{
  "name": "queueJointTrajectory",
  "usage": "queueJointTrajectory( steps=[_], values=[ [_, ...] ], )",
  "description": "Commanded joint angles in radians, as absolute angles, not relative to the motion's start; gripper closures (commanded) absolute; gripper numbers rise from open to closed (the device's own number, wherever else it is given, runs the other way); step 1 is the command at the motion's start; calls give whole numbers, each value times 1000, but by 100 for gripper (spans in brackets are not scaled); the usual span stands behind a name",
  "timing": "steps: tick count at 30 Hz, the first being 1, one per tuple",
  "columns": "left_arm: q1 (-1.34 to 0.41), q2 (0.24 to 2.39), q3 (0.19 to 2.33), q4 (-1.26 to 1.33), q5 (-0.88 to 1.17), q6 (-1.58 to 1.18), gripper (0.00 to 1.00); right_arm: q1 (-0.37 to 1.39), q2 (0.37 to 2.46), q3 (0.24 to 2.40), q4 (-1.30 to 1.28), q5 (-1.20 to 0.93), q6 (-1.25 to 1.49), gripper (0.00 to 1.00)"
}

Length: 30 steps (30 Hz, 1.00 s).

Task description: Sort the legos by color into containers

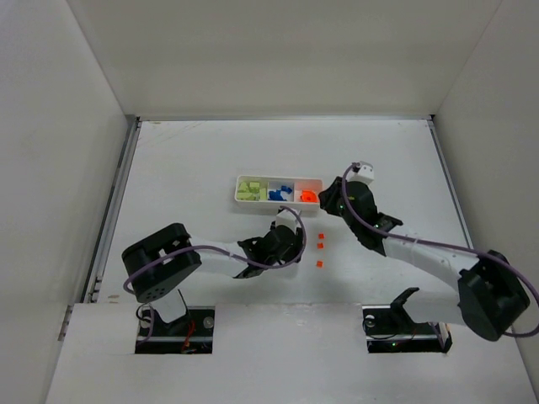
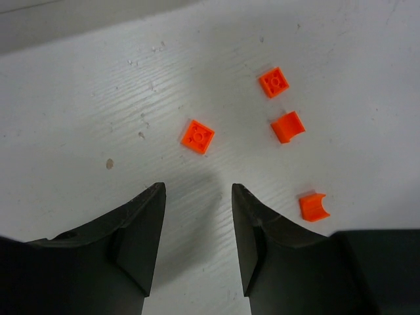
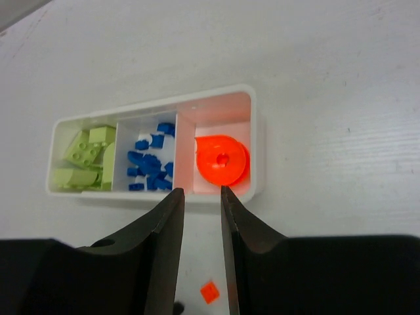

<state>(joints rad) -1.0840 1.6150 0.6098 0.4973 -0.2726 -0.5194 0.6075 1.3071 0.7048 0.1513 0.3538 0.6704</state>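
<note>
The white tray (image 1: 239,187) lies mid-table with three compartments. Green bricks (image 3: 85,157) fill the left one, blue bricks (image 3: 149,164) the middle one, and a round orange piece (image 3: 222,161) lies in the right one. Several small orange bricks lie loose on the table in front of the tray (image 1: 320,246). In the left wrist view they are two flat squares (image 2: 197,136) (image 2: 273,82) and two curved bits (image 2: 288,126) (image 2: 314,207). My left gripper (image 2: 197,190) is open and empty, just short of the nearest square. My right gripper (image 3: 200,191) is open and empty above the tray's near wall; another loose orange brick (image 3: 209,292) shows between its fingers.
White walls enclose the table on the left, back and right. A metal rail (image 1: 118,194) runs along the left edge. Purple cables loop off both arms. The right arm's white wrist block (image 1: 364,172) sits right of the tray.
</note>
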Motion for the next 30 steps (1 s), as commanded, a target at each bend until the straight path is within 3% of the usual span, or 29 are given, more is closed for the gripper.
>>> queueJointTrajectory(
  steps=[1,5,15,21,26,30],
  values=[
    [-1085,1650,666,520,-302,-466,57,657,1191,614,178,399,710,66],
    [-1079,1687,692,515,-314,-448,58,702,1111,516,111,420,782,68],
    [-1076,1744,727,497,-350,-399,62,818,1131,430,49,480,882,67],
    [-1082,1761,742,480,-348,-388,73,823,1114,399,51,488,923,67],
    [-1102,1772,752,454,-367,-370,79,840,1143,394,55,488,942,58],
    [-1114,1763,756,425,-399,-364,82,844,1189,406,57,477,933,58]
  ],
)
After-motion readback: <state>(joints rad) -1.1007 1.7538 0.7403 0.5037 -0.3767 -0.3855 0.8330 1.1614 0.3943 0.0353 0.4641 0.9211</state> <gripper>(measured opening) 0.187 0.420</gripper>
